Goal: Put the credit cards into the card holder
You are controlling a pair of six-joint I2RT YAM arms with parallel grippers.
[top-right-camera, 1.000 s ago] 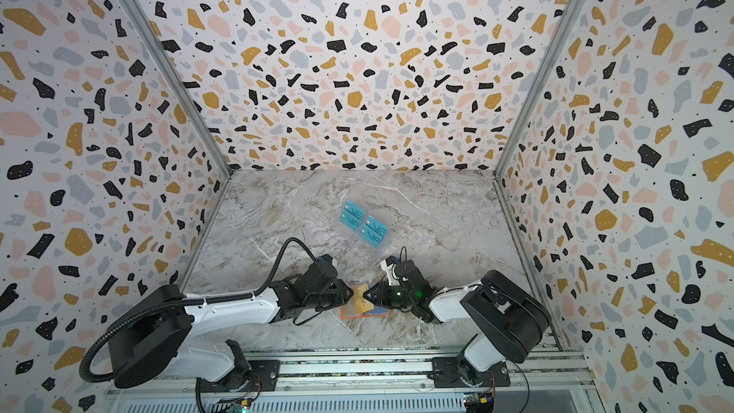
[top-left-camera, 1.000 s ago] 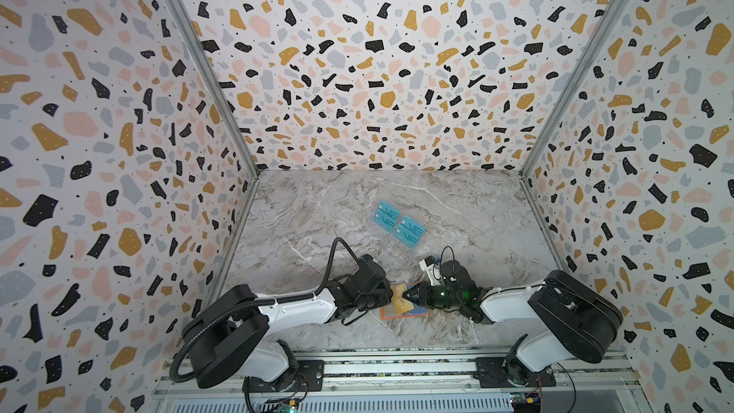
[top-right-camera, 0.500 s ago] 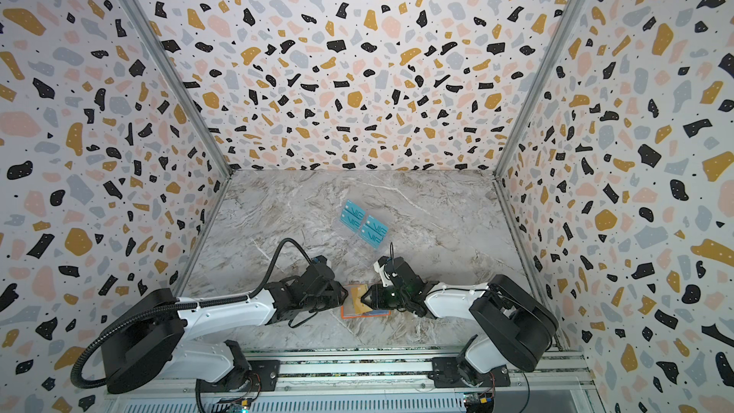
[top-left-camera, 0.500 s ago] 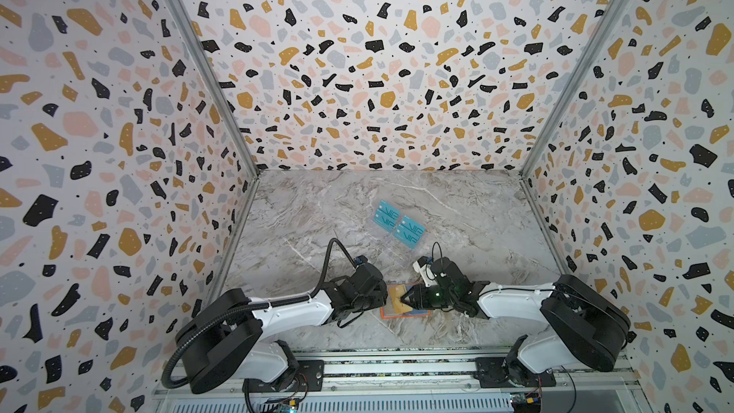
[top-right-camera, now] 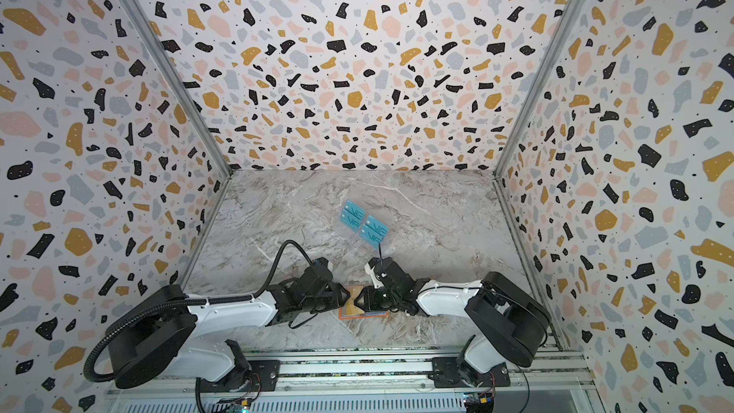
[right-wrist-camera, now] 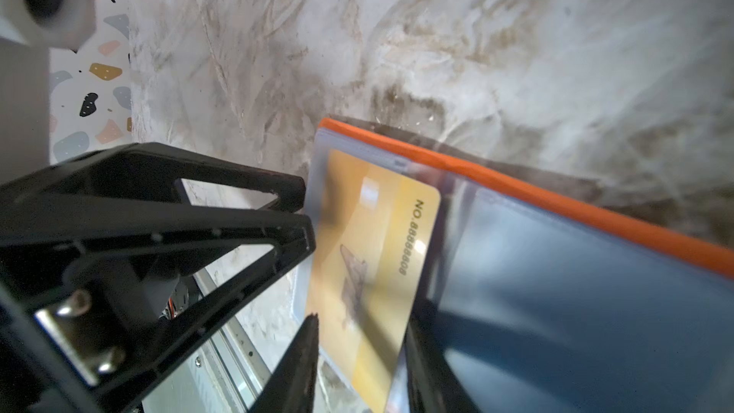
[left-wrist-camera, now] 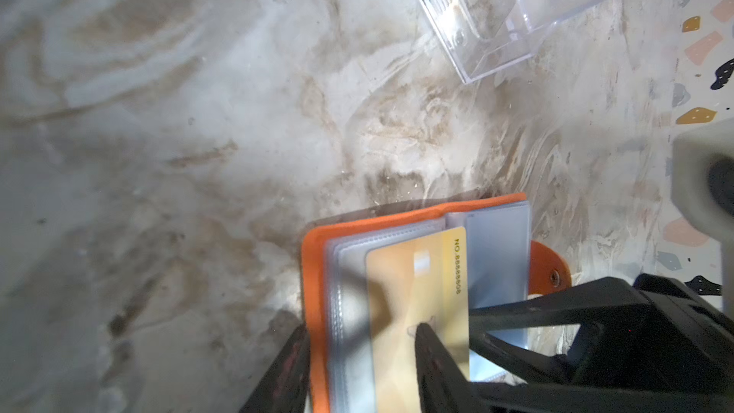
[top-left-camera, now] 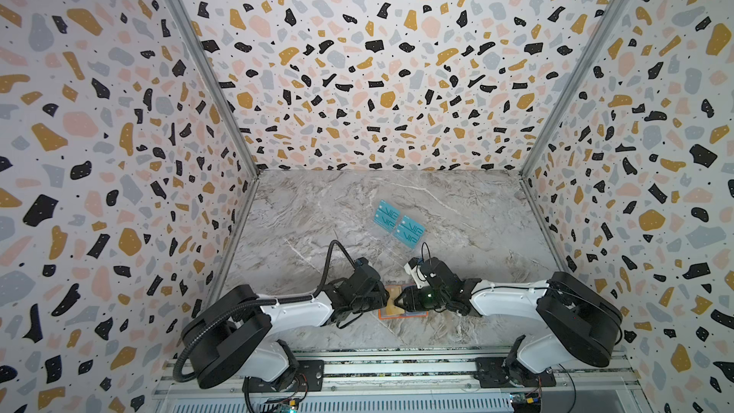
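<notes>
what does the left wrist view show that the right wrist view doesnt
Only the left wrist view shows the clear acrylic stand on the table and the orange snap tab with its button. Only the right wrist view shows the metal rail along the table's edge. Both show the gold card on the clear sleeves of the open orange card holder, resting on the marble table.
</notes>
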